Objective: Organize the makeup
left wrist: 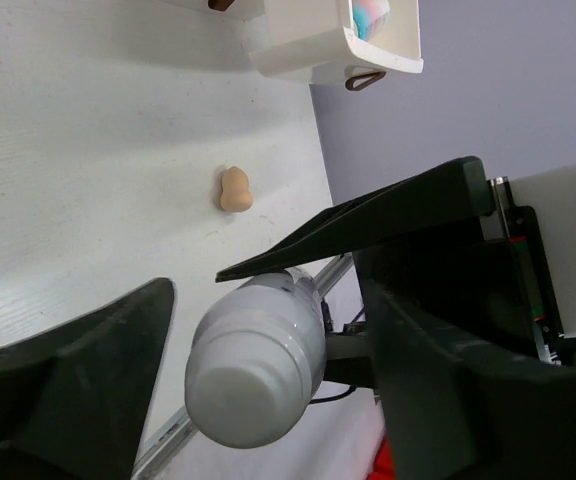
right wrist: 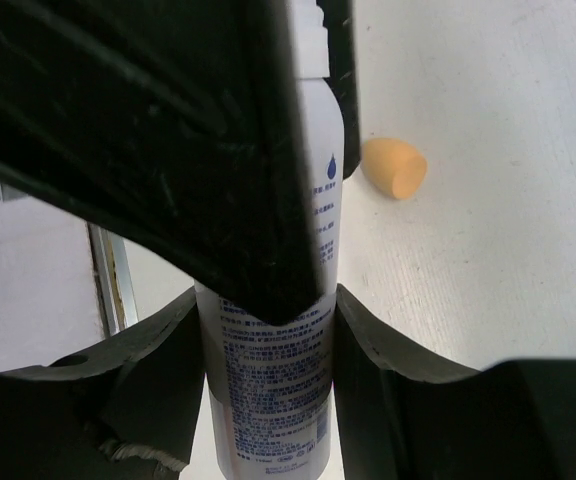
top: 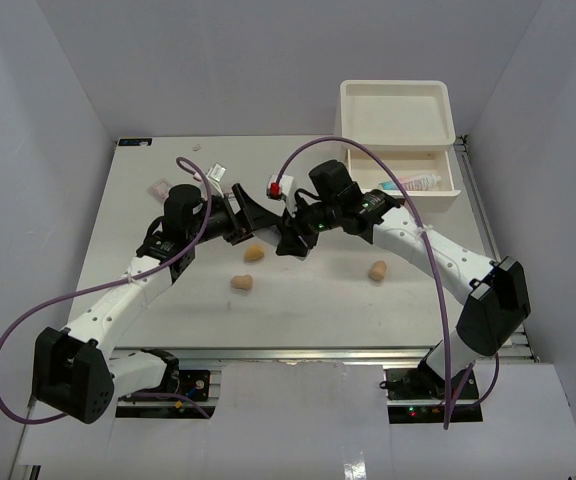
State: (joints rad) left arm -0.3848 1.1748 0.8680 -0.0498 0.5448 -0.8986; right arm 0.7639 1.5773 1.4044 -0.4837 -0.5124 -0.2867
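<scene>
A white bottle (right wrist: pixel 273 390) with blue print hangs above the table's middle, where both grippers meet. My right gripper (right wrist: pixel 268 340) is shut on it, both pads pressed to its sides. My left gripper (left wrist: pixel 268 330) stands open around the bottle's cap end (left wrist: pixel 258 365), with a gap on each side. In the top view the left gripper (top: pixel 256 215) and right gripper (top: pixel 290 236) overlap and hide the bottle. Three tan sponges (top: pixel 254 253) (top: pixel 242 283) (top: pixel 377 270) lie on the table. Flat packets (top: pixel 160 187) (top: pixel 215 174) lie at the back left.
The white drawer unit (top: pixel 398 140) stands at the back right, its lower drawer pulled out with a tube (top: pixel 408 183) inside. A small red and white item (top: pixel 278 186) sits on my right wrist. One sponge (right wrist: pixel 395 166) lies just beyond the bottle.
</scene>
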